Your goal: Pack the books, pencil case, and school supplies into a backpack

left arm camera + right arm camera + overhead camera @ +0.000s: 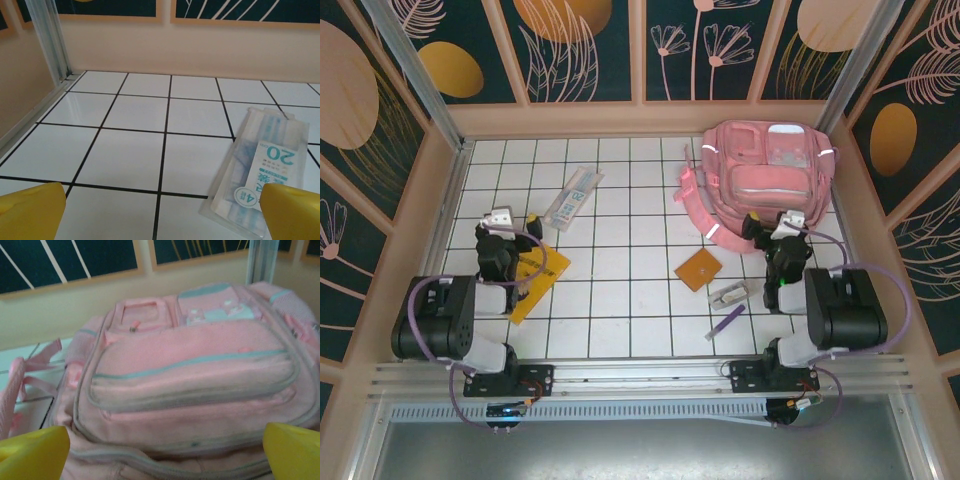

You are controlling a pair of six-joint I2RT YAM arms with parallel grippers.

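Top view: the pink backpack [765, 175] lies face up in the far right corner of the white tiled worktop [630, 300], straps trailing left. The clear plastic packet [572, 197] lies slanted left of centre toward the far edge. The yellow booklet [535, 275] sits by the left edge, partly under the left arm. The small orange booklet [697, 268], grey lump [727, 294] and purple pen [725, 322] lie right of centre. The left gripper [516, 218] is just beside the packet, and the right gripper [777, 222] is at the backpack's near edge

Left wrist: yellow fingers [30, 210] spread wide over bare tile. The packet [260, 170] lies near the right finger, and this close its teal label and blue contents can be made out

Right wrist: fingers [292, 450] spread wide, nothing between them. This view adds the backpack's [190, 380] grey zips, teal trim and clear pocket
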